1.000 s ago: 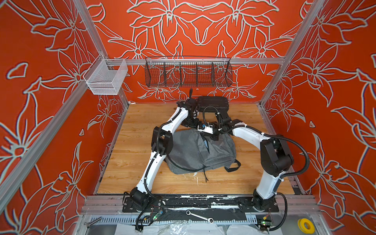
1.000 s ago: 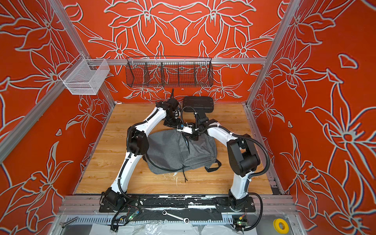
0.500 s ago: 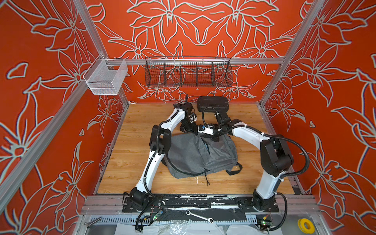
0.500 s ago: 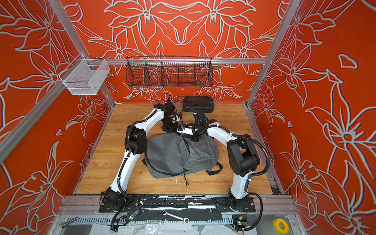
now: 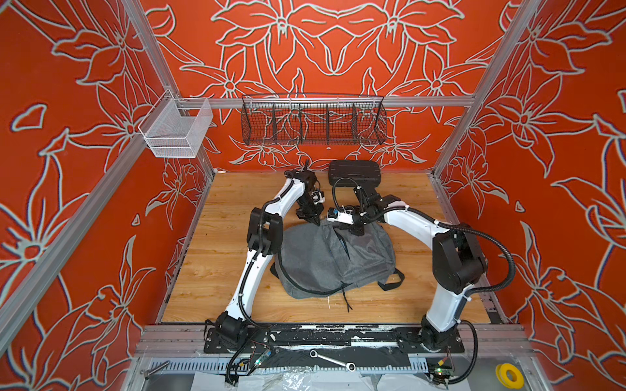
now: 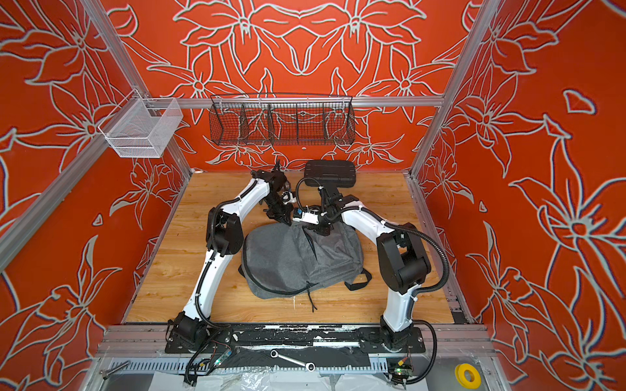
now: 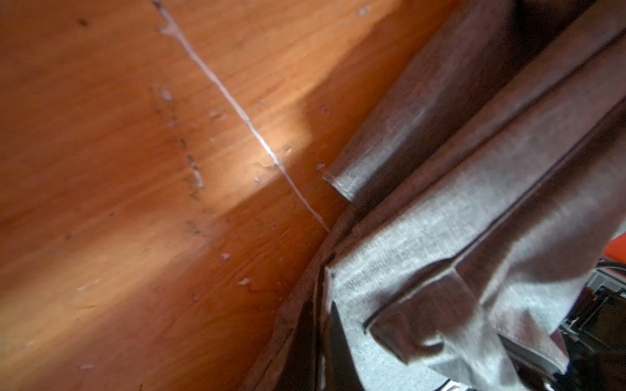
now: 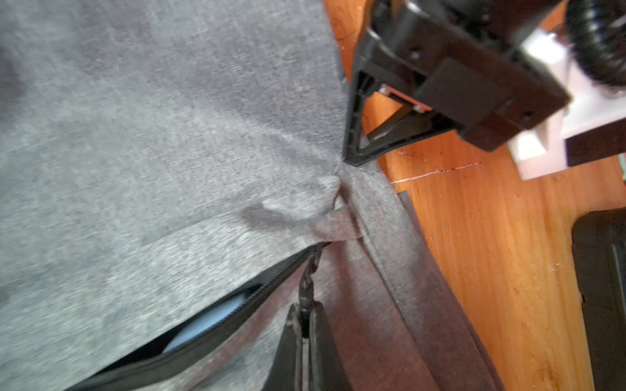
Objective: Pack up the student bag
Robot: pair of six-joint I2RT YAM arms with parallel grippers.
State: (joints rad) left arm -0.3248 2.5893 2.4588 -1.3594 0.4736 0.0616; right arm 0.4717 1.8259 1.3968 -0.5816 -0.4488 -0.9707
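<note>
room: closed in on three sides by orange-red wall panels printed with pale flower outlines, braced with aluminium frame rails.
fittings: black wire basket hung on the back rail; white mesh basket hung at the left corner, both above the surface.
wooden tabletop: light-grained planks, scuffed and speckled; in the left wrist view, crossed by a thin white scratch running up to the bag's edge.
student bag: flat at the middle of the tabletop in both top views, between the two arms; black strap loop trailing at its right near corner; zipper opening partly parted, with something pale blue showing in the gap.
left gripper: down at the bag's far edge, jaws closed, tips pinching a tuft of the grey fabric.
right gripper: just beside it on the bag's far side, jaws clamped tight on the black zipper pull.
black ribbed case: at the back of the tabletop near the wall, apart from the bag.
front ledge: wrench and yellow tape roll lying beyond the tabletop's near edge.
</note>
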